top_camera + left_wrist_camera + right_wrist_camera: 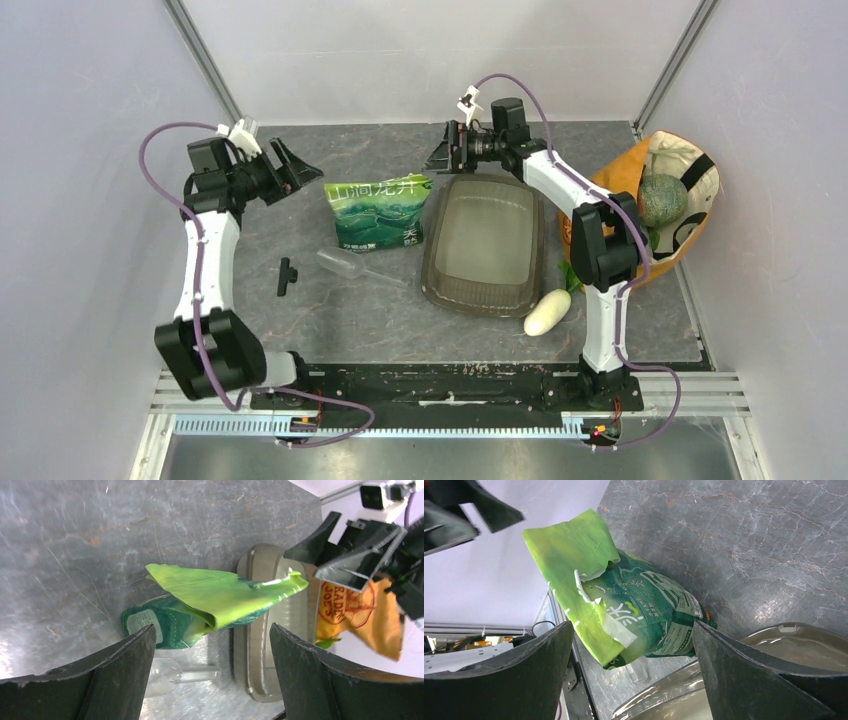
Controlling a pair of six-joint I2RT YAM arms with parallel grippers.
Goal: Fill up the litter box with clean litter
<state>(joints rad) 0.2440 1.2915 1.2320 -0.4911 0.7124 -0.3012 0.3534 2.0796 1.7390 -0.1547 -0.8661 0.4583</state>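
The litter box (483,245), a smoky grey-brown tray, lies in the middle of the table; its rim shows in the left wrist view (260,645) and the right wrist view (664,690). The clean litter is hidden; no granules show in the tray. Just left of the tray a green printed bag (380,212) lies with its torn top flap raised (220,595) (574,580). My left gripper (290,165) (211,640) hovers open to the bag's upper left, holding nothing. My right gripper (440,150) (632,630) hangs open above the tray's far left corner, also empty.
A clear plastic scoop (350,265) (170,672) lies in front of the bag. A small black piece (287,276) sits further left. A white oval vegetable (547,312) rests by the tray's near right corner. An orange-and-cream fabric bag (690,185) with a green melon (661,200) stands at the right.
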